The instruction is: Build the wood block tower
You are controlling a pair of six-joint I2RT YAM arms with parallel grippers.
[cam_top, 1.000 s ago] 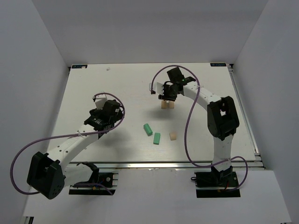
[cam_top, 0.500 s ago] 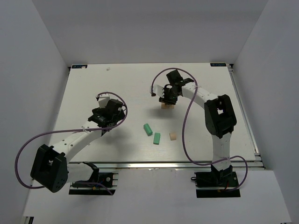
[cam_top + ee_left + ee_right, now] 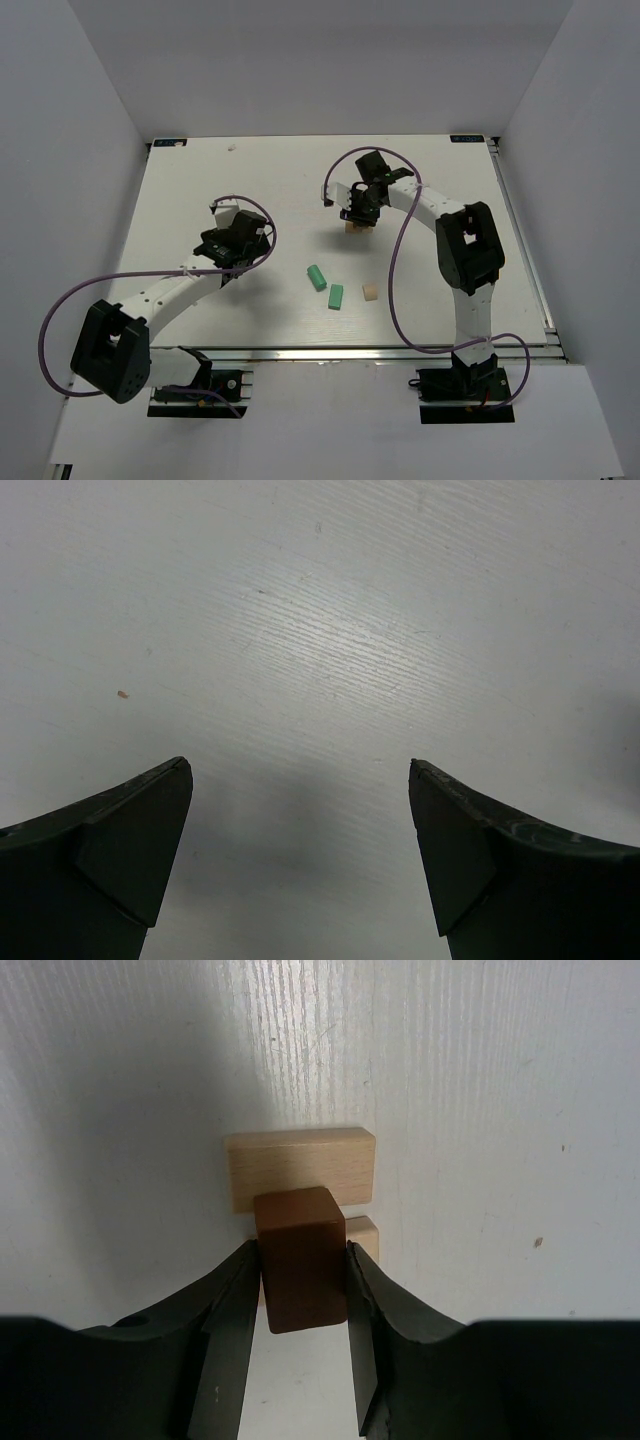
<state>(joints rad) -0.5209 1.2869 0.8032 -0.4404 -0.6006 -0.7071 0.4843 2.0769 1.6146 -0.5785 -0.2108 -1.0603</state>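
Open counter (image 3: 320, 630) is left between the spread jaws of the left gripper (image 3: 300, 775). Its middle is obstructed by a mint green block (image 3: 317, 277), a second green block (image 3: 336, 296) and a loose tan block (image 3: 369, 291). The room above the pale tan base blocks (image 3: 300, 1165) is filled by the right gripper (image 3: 302, 1260), clamped on a dark brown block (image 3: 298, 1235).

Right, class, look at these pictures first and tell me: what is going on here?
A two-armed robot is stacking wooden blocks. The right tool grips a dark brown block just over two pale blocks set close together at the far middle of the table; whether it touches them is unclear. The left tool hangs open, holding nothing. Two green blocks and a small tan block lie loose nearer the arms.
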